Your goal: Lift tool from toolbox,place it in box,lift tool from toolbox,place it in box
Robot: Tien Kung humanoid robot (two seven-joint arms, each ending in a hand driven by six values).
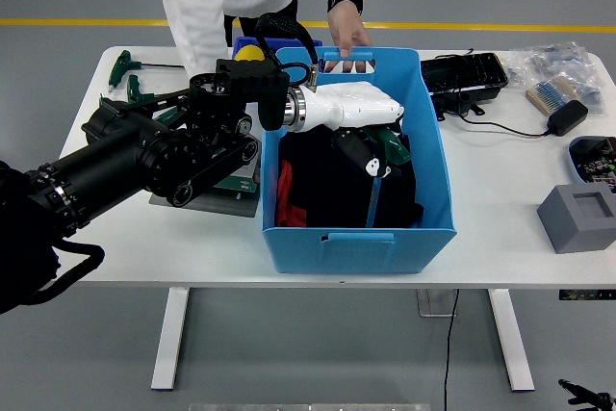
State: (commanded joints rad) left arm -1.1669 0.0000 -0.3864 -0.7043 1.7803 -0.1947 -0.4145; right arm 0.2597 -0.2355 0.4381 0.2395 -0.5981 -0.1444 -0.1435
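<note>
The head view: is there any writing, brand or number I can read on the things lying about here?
None can be read.
Green tool holder: mostly hidden behind the robot's left arm; no print shows.
Packets at the far right: any print is too small and blurred.
Blue box: no label shows.
</note>
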